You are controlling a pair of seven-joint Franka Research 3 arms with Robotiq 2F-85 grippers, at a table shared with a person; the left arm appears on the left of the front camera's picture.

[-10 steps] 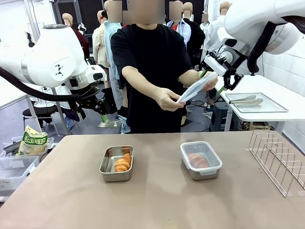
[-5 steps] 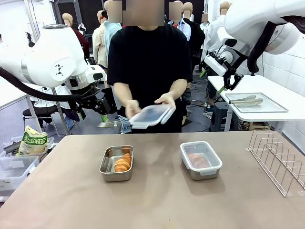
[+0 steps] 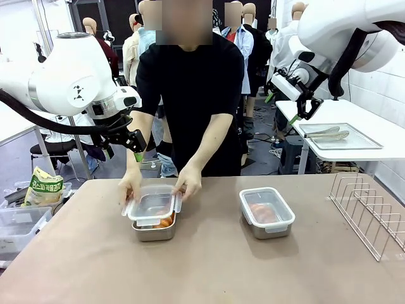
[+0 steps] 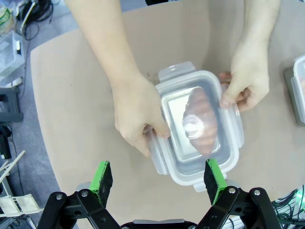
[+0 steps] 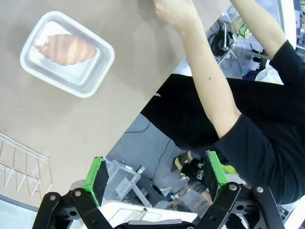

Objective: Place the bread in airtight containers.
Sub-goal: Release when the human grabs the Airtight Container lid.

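A person's two hands [image 3: 188, 186] hold a clear white-rimmed lid [image 3: 152, 205] on the left steel tin [image 3: 154, 229]; an orange roll [image 4: 202, 121] shows through it. The right tin [image 3: 266, 214] wears its own lid over another roll [image 5: 67, 48]. My left gripper [image 4: 157, 179] hangs open high above the left tin, holding nothing. My right gripper [image 5: 156, 175] is open and empty, raised at the far right [image 3: 292, 101], well above the table.
A wire rack [image 3: 372, 211] stands at the table's right edge. A flat metal tray [image 3: 339, 135] with tongs sits on a side table at the back right. A green-and-yellow snack bag [image 3: 43, 187] lies off the table's left.
The person took the lid from beside my right gripper, carried it left and down, and now holds it on the left tin. Both arms stayed still.
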